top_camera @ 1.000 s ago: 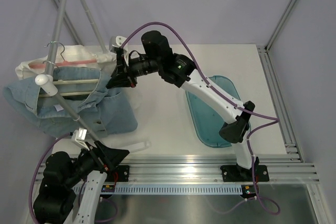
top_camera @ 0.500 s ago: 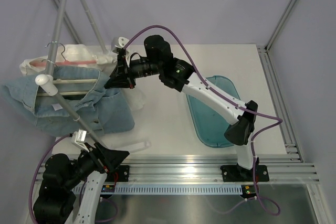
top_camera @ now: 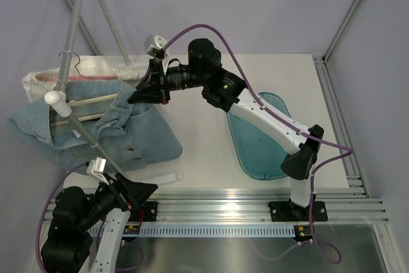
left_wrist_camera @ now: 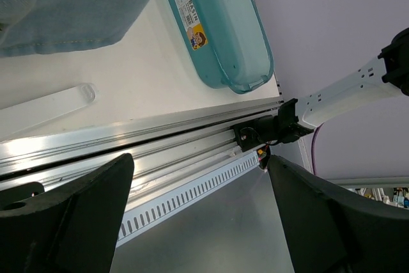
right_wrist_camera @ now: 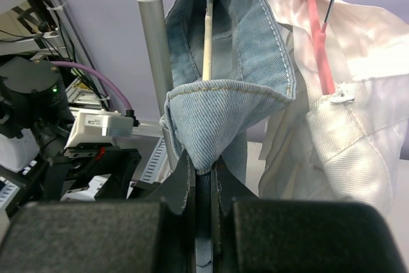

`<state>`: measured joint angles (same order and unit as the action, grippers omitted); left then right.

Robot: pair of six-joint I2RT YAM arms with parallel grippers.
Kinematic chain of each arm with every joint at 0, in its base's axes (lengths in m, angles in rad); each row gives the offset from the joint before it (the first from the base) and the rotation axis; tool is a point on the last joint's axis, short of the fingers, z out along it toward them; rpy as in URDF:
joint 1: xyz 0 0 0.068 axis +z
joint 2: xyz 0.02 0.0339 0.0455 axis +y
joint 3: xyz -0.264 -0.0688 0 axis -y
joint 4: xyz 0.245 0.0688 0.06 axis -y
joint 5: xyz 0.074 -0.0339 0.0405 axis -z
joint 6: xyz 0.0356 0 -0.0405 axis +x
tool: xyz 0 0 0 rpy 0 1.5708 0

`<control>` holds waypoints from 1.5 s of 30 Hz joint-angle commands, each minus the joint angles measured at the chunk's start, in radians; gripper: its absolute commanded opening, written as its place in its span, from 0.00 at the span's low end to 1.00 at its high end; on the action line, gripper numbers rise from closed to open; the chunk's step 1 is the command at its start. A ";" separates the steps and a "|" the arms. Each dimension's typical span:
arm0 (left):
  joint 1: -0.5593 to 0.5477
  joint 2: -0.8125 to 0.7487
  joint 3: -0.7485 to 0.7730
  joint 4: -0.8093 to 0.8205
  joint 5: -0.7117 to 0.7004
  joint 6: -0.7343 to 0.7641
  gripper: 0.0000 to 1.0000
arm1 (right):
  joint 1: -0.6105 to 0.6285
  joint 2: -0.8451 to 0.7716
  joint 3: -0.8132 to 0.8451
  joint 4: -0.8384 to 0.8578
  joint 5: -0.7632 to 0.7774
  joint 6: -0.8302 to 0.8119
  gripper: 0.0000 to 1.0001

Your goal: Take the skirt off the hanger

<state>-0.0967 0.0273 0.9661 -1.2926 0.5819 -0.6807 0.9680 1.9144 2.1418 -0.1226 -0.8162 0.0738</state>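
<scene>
A light blue denim skirt (top_camera: pixel 108 132) hangs on a wooden hanger (top_camera: pixel 92 101) from the grey rack rail (top_camera: pixel 80 132) at the left. My right gripper (top_camera: pixel 137 97) is shut on the skirt's waistband edge; in the right wrist view the fingers (right_wrist_camera: pixel 183 180) pinch a fold of denim (right_wrist_camera: pixel 223 113) with the hanger's wooden bar (right_wrist_camera: pixel 206 36) above. My left gripper (top_camera: pixel 147 188) is open and empty near the table's front edge, below the skirt; the left wrist view shows its fingers (left_wrist_camera: pixel 77 209) wide apart over the aluminium rail.
A white garment (top_camera: pixel 89 68) on a pink hanger (right_wrist_camera: pixel 319 43) hangs behind the skirt. A teal plastic tray (top_camera: pixel 262 135) lies at the table's right. A clear plastic strip (top_camera: pixel 163 177) lies near the front edge. The rack's upright pole (right_wrist_camera: pixel 153 49) stands next to the skirt.
My right gripper has pulled the skirt's edge up and to the right. The skirt has swung and spread out to the right over the table. The left arm has not moved.
</scene>
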 commanded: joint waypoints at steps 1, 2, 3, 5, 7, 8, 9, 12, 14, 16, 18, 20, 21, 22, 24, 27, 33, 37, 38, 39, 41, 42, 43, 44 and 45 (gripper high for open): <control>0.006 -0.012 -0.004 0.035 0.055 0.012 0.88 | -0.012 -0.074 0.046 0.219 -0.040 0.087 0.00; 0.006 -0.012 -0.004 0.036 0.055 0.010 0.88 | -0.015 -0.072 0.047 0.231 -0.043 0.099 0.00; 0.005 -0.013 -0.006 0.039 0.056 0.009 0.88 | -0.017 -0.069 0.050 0.245 -0.046 0.113 0.00; 0.006 -0.013 -0.003 0.041 0.059 0.007 0.88 | -0.021 -0.071 0.050 0.273 -0.038 0.139 0.00; 0.006 -0.012 0.002 0.041 0.064 0.012 0.88 | -0.028 -0.068 0.058 0.282 -0.041 0.159 0.00; 0.005 -0.010 0.005 0.042 0.067 0.013 0.88 | -0.032 -0.075 0.056 0.279 -0.034 0.159 0.00; 0.006 -0.009 0.006 0.044 0.076 0.015 0.88 | -0.037 -0.081 0.050 0.281 -0.029 0.159 0.00; 0.006 0.000 0.028 0.044 0.076 0.029 0.87 | -0.051 -0.107 0.010 0.320 -0.038 0.193 0.00; 0.006 0.006 0.045 0.045 0.072 0.032 0.87 | -0.054 -0.126 -0.014 0.339 -0.038 0.211 0.00; 0.006 0.011 0.051 0.049 0.073 0.029 0.87 | -0.054 -0.140 -0.037 0.347 -0.032 0.211 0.00; 0.006 0.016 0.051 0.052 0.070 0.027 0.87 | -0.055 -0.155 -0.049 0.354 -0.031 0.224 0.00; 0.005 0.014 0.046 0.050 0.068 0.023 0.86 | -0.058 -0.169 -0.062 0.348 -0.034 0.224 0.00; 0.006 0.014 0.046 0.052 0.068 0.021 0.86 | -0.061 -0.175 -0.084 0.347 -0.031 0.218 0.00; 0.005 0.014 0.046 0.055 0.070 0.017 0.86 | -0.061 -0.182 -0.098 0.347 -0.032 0.216 0.00; 0.005 0.016 0.054 0.056 0.067 0.017 0.86 | -0.068 -0.204 -0.126 0.353 -0.038 0.219 0.00; 0.005 0.029 0.065 0.067 0.065 0.018 0.86 | -0.078 -0.221 -0.174 0.359 -0.046 0.236 0.00; 0.006 0.074 0.069 0.091 0.029 0.013 0.86 | -0.091 -0.238 -0.210 0.278 -0.041 0.212 0.00; 0.006 0.086 0.053 0.121 -0.014 0.000 0.86 | -0.103 -0.262 -0.263 0.247 -0.028 0.185 0.00; 0.006 0.088 0.045 0.131 -0.013 -0.005 0.86 | -0.106 -0.281 -0.275 0.247 -0.024 0.182 0.00; 0.005 0.086 0.039 0.141 -0.010 -0.010 0.86 | -0.112 -0.288 -0.299 0.247 -0.023 0.178 0.00; 0.006 0.089 0.026 0.156 -0.013 -0.017 0.86 | -0.121 -0.310 -0.324 0.251 -0.026 0.179 0.00; 0.005 0.088 0.023 0.159 -0.017 -0.019 0.86 | -0.123 -0.316 -0.344 0.259 -0.031 0.184 0.00; 0.006 0.088 0.022 0.162 -0.022 -0.017 0.86 | -0.129 -0.322 -0.352 0.259 -0.032 0.184 0.00; 0.005 0.091 0.022 0.162 -0.027 -0.017 0.86 | -0.130 -0.331 -0.359 0.258 -0.034 0.184 0.00; 0.006 0.092 0.022 0.164 -0.036 -0.017 0.86 | -0.132 -0.337 -0.370 0.253 -0.037 0.182 0.00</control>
<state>-0.0967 0.0937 0.9920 -1.1923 0.5655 -0.6888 0.8513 1.6581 1.7775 0.0589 -0.8486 0.2649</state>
